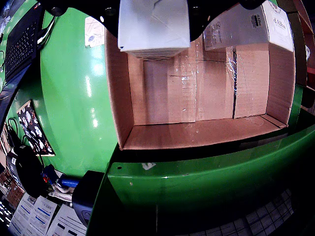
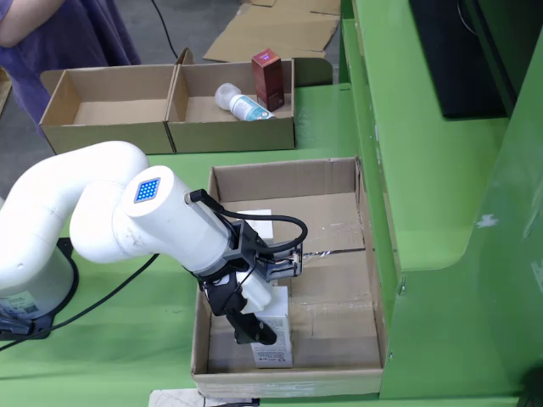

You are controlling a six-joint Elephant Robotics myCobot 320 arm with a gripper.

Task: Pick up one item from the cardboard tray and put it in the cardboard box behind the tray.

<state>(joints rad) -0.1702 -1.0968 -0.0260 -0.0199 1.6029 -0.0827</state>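
Wrist view: a small white carton (image 1: pixel 153 25) hangs in the gripper (image 1: pixel 153 10) at the top of the frame, directly above the open cardboard tray (image 1: pixel 125 118), whose taped floor lies bare below it. A second white carton (image 1: pixel 248 24), printed with dark lettering, rests in the far right corner of the tray. The jaws themselves are mostly cut off by the frame edge, so how wide they stand cannot be read here; only dark finger shapes flank the carton's top.

Fixed view: the white arm (image 2: pixel 110 212) reaches down into the near end of the same cardboard tray (image 2: pixel 373 280), its dark gripper (image 2: pixel 246 326) closed on the white carton (image 2: pixel 271 335), which sits low, at or just above the floor near the front wall. Farther off, the two-bay cardboard box (image 2: pixel 174 136) holds a bottle (image 2: pixel 242 105) and a dark red carton (image 2: pixel 267 80) in its right bay; the left bay shows nothing.

The carton looks light and stiff but thin-walled, likely to dent under a hard squeeze; its flat opposite faces offer the surest hold, with smooth card that could slip
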